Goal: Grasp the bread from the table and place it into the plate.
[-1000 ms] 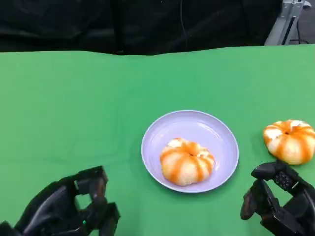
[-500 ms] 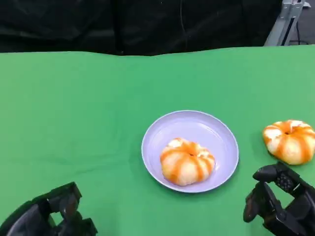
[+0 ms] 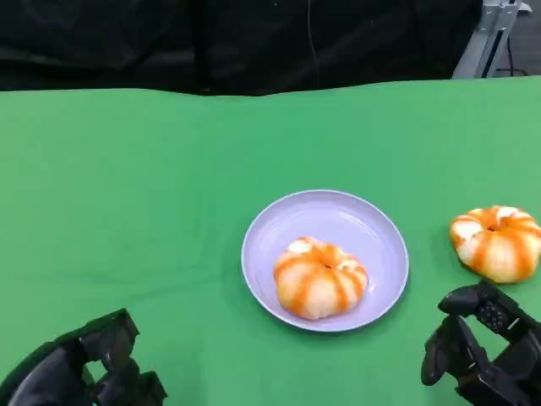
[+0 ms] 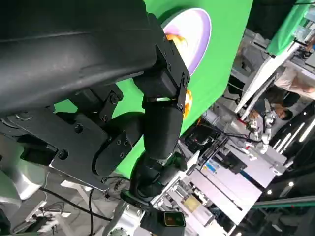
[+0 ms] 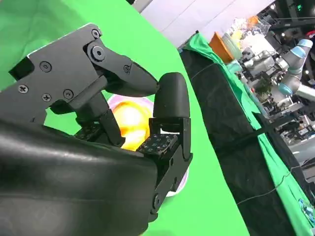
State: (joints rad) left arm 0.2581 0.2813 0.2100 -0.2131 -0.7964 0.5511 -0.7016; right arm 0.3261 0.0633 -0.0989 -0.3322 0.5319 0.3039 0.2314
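Observation:
A round bread with orange stripes (image 3: 321, 288) lies in the lilac plate (image 3: 338, 211) at the table's middle. A second striped bread (image 3: 497, 243) sits on the green cloth to the right of the plate. My right hand (image 3: 482, 355) is just in front of that second bread, apart from it, fingers nearly closed and empty. My left hand (image 3: 80, 372) is at the lower left corner, far from the plate, holding nothing. In the left wrist view the plate (image 4: 199, 29) shows beyond the fingers (image 4: 160, 128). The right wrist view shows bread (image 5: 129, 120) behind the fingers (image 5: 170, 113).
The green cloth (image 3: 127, 186) covers the table, with a black backdrop along its far edge. A metal stand (image 3: 494, 34) rises at the far right corner. Lab benches and equipment (image 4: 246, 167) stand beyond the table.
My left hand has drawn back toward the lower left corner, away from the plate. My right hand has sunk slightly toward the near edge. Both breads and the plate stay put.

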